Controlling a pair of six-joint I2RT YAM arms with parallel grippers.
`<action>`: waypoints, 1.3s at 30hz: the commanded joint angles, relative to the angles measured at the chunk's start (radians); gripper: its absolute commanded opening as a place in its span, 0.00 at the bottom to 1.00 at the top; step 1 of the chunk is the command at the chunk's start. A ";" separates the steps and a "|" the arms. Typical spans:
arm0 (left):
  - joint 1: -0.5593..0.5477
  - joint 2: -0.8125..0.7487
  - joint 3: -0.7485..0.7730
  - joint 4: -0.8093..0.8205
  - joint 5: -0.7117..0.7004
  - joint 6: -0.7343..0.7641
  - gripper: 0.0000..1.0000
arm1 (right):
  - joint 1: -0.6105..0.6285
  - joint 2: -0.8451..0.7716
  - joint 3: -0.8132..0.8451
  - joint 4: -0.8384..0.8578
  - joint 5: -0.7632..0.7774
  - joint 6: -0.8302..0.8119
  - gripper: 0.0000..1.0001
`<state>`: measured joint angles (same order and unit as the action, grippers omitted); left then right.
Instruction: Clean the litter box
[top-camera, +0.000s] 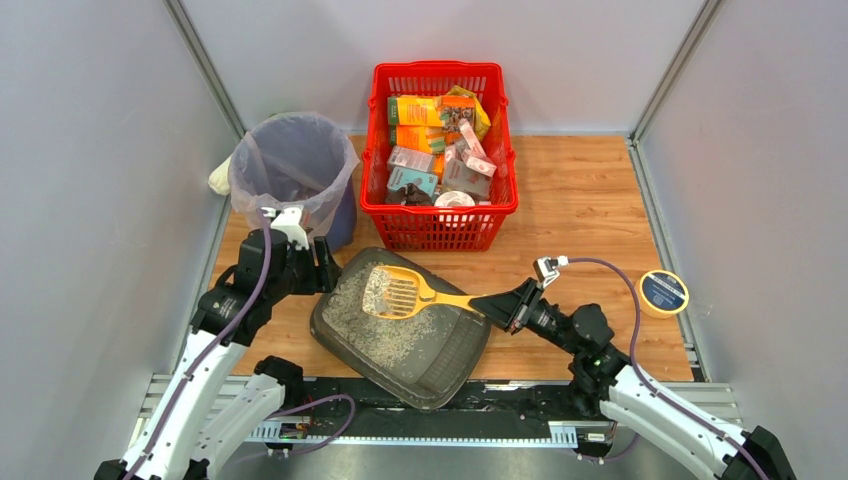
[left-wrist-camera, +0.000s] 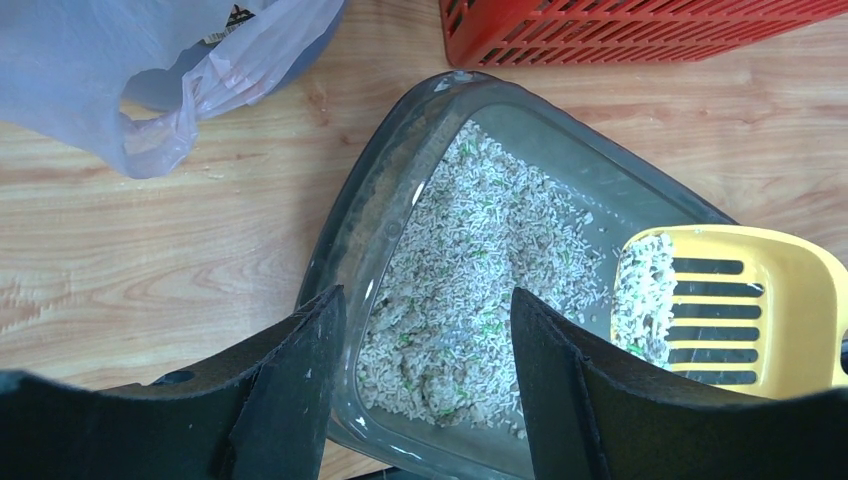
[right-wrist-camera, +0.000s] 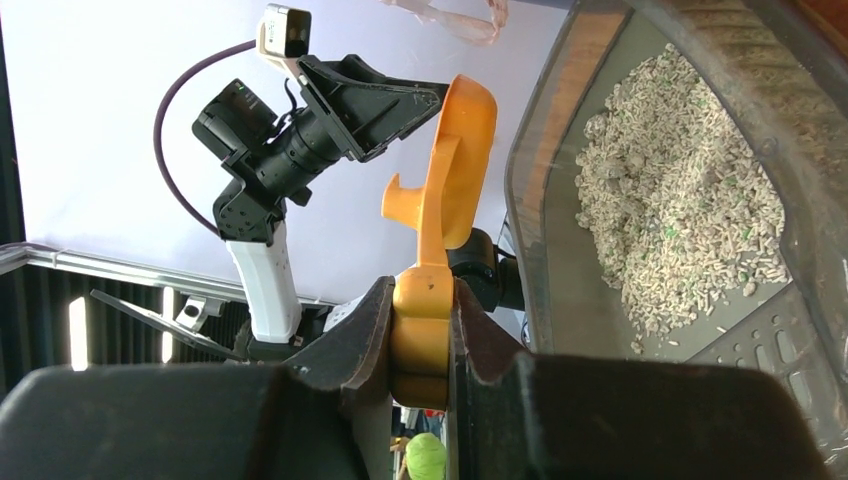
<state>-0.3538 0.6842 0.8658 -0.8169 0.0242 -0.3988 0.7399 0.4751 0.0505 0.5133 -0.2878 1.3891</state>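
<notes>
One litter box (top-camera: 455, 352); one scoop (top-camera: 400, 292) clamped by the right gripper (top-camera: 498, 306). Left gripper (top-camera: 328, 266), jaws apart, at its ten-o'clock corner; bare table (top-camera: 580, 220) at two o'clock.

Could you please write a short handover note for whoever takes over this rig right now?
Left gripper: open, fingers in the air by the litter box's left rim, not closed on it.
Right gripper: shut on the scoop's handle. The scoop head is over the box with some litter in it.
Bin: back left, just beyond the box.
Done: scoop in hand and loaded.
Left: probably sift, tip the waste into the bin, repeat.
</notes>
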 joint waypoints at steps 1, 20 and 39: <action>-0.002 -0.018 0.009 0.035 0.011 -0.011 0.69 | 0.010 -0.026 -0.159 0.016 0.030 0.034 0.00; -0.002 -0.023 0.007 0.036 0.019 -0.015 0.68 | 0.015 0.014 -0.155 0.080 0.003 -0.021 0.00; -0.002 -0.020 0.001 0.044 0.028 -0.017 0.67 | 0.024 0.042 -0.116 0.007 -0.002 -0.035 0.00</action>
<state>-0.3538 0.6670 0.8627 -0.8082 0.0452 -0.4129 0.7589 0.5205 0.0490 0.4759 -0.2916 1.3602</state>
